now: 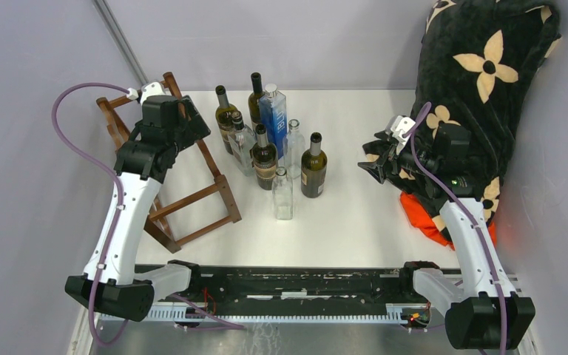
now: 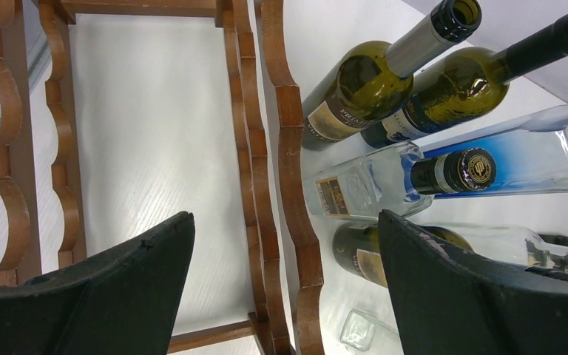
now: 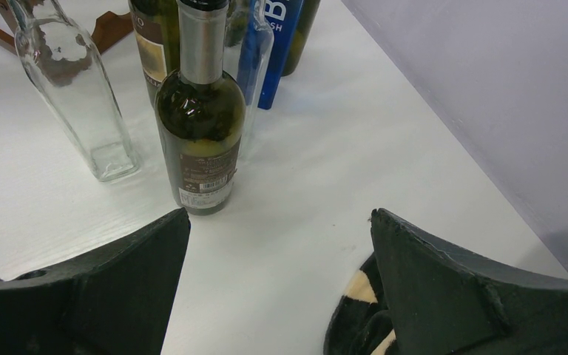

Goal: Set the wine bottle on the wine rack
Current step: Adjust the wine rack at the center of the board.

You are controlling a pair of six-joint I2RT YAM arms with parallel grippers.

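Editor: Where is the dark green glass wine bottle (image 3: 200, 126)?

Photographer: Upright on the white table (image 1: 355, 233), at the near edge of a cluster of bottles (image 1: 262, 133) right of the dark reddish-brown wooden wine rack (image 1: 226, 194). It is not yet on the rack.

Editor: The grippers?

Photographer: Both are spread wide and empty. The right gripper (image 3: 281, 214) faces that bottle, but is not lined up to grasp it. The left gripper (image 2: 285, 222) hangs over the rack's scalloped rail.

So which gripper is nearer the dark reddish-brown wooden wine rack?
Left. The left gripper hangs directly over the wine rack, open; the right gripper sits beyond the standing glass bottles, by the black floral blanket.
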